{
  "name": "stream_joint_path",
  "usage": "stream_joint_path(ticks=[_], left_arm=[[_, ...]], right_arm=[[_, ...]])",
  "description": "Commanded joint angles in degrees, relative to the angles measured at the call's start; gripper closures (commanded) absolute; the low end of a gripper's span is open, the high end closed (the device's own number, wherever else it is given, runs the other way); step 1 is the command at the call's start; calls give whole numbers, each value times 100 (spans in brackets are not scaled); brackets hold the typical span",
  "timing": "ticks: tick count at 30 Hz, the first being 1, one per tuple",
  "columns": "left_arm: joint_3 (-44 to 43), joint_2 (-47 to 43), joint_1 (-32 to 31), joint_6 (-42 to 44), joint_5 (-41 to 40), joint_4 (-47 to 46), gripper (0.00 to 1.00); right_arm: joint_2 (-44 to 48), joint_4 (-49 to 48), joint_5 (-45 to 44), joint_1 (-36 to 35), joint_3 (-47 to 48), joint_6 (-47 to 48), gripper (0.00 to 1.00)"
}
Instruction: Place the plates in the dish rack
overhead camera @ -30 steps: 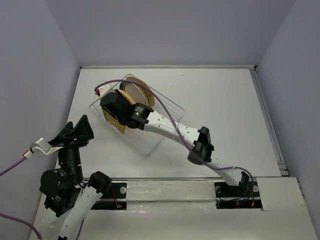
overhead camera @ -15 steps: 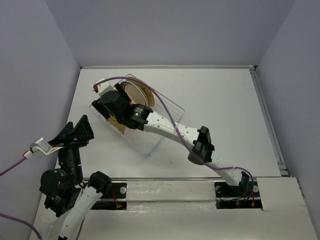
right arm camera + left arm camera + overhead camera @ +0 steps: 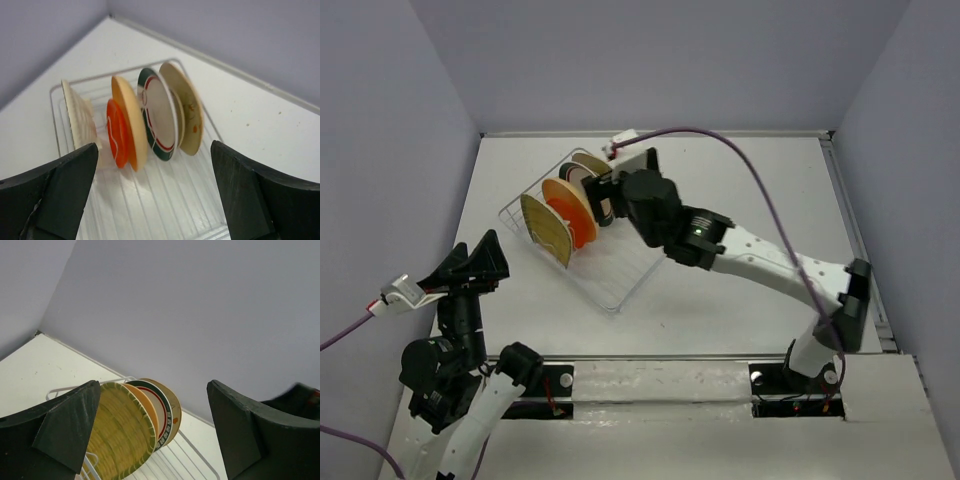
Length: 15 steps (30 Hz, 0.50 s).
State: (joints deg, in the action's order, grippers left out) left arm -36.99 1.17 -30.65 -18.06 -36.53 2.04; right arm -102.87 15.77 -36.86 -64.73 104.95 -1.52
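Observation:
The dish rack (image 3: 620,275) lies at an angle on the white table, with several plates standing on edge in it. From the near-left end they are a yellow-green ribbed plate (image 3: 544,228), an orange-red one (image 3: 115,134), a tan one (image 3: 129,120), a teal-rimmed one (image 3: 159,115) and a cream one with a branch design (image 3: 189,112). My right gripper (image 3: 611,192) hovers just beyond the rack's far side, open and empty, looking down at the plates. My left gripper (image 3: 478,264) is raised at the near left, open and empty. The left wrist view shows the yellow-green plate (image 3: 120,435) and the rack's wire (image 3: 200,457).
Grey walls close in the table on three sides. A raised lip runs along the table's right edge (image 3: 855,240). The right arm's purple cable (image 3: 760,190) arcs over the middle of the table.
My right gripper has opened and pulled back from the rack's left end to its far right side. The plates it covered now stand in plain view. The left arm has not moved.

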Motion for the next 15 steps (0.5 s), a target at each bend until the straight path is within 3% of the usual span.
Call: stream_joint_path(ticks=[1,6,8,11,15], left_arm=[[-45,138,7,180,225,-213,1],[-45,357,7,215,603,-213,1],[-36,480,7,242,726,-222,1],[8,639,16,286,936,-301,1],[17,823,51,330,1122,-345,1]], right_arm=[[2167,-1497,-242,346,-2000,-445,0],[4316,-2025,-787,699,-4538,-850,0],[5131,-2078,-884,778,-5078,-973,0],[5610,-2166,-1086,839,-5817,-1219,0],[5691,-2254,-1095,839,-6065,-1325,0]])
